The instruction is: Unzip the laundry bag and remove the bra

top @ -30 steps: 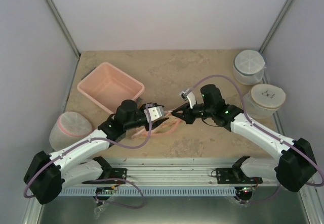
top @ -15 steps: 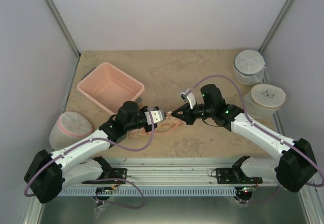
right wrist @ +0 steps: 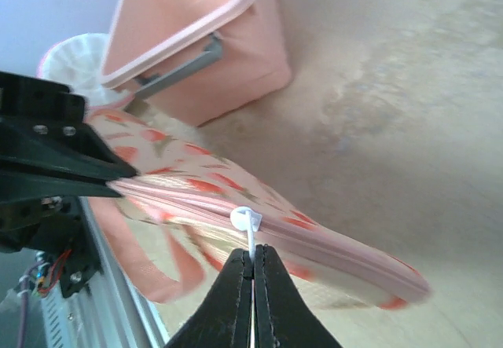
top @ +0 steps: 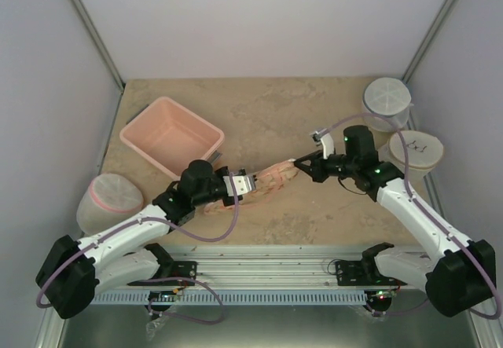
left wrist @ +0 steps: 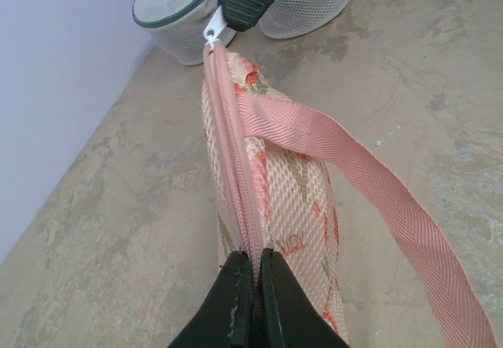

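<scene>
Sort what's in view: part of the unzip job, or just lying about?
Job: laundry bag, zip pull, left claw shut on the bag, right claw shut on the pull. No bra in view.
Lying about: pink tub, three mesh drums.

Dark handwritten characters, seemingly "1x1", on the flat lid of the nearer round white container point(top: 414, 150) at the right edge of the table point(top: 314, 214); small, so reading uncertain.

The laundry bag point(left wrist: 283, 191) is cream with orange-red motifs, perhaps triangles, plus a pink zip and strap. Its zip pull point(right wrist: 245, 221) is white; the tub point(top: 169, 132) is plain salmon pink.
</scene>
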Controlling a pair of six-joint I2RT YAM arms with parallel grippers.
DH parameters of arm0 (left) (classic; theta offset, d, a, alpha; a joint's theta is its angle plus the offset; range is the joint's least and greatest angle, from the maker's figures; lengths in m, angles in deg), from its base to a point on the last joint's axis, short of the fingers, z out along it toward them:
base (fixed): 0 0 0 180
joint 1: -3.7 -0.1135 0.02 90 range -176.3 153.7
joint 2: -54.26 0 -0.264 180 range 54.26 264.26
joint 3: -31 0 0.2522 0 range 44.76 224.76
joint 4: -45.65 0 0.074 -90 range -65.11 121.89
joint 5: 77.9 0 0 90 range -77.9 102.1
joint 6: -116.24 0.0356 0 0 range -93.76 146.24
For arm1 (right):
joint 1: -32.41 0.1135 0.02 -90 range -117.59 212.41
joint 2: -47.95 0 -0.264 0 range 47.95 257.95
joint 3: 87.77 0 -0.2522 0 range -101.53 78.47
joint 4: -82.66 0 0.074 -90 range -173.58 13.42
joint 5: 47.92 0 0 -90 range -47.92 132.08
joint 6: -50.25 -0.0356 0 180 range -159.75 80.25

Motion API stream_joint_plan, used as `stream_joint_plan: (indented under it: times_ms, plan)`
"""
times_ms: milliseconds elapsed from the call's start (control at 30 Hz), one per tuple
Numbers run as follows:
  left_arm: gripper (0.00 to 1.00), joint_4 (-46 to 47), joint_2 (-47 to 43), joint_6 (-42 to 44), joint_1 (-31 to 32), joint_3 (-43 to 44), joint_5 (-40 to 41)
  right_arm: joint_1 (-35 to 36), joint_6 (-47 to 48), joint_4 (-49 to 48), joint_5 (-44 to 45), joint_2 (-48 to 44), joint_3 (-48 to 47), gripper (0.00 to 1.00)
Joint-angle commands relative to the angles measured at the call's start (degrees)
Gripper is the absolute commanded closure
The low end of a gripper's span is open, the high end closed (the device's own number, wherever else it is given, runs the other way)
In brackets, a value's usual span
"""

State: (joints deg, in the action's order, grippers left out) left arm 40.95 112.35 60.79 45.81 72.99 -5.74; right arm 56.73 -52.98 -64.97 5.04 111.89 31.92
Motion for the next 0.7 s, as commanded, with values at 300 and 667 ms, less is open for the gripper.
stream_joint_plan:
  times_ms: [300, 667]
  plan:
    - [1.00, 3.31, -2.31, -10.60, 0.06, -1.16, 0.49, -15.69, 1.30, 1.74, -8.21, -2.61, 3.30, 0.99]
    - [0.51, 0.94, -3.15, -6.00, -0.01, -1.83, -7.64, -7.00, 1.20, -1.23, -10.03, -3.70, 2.68, 0.99]
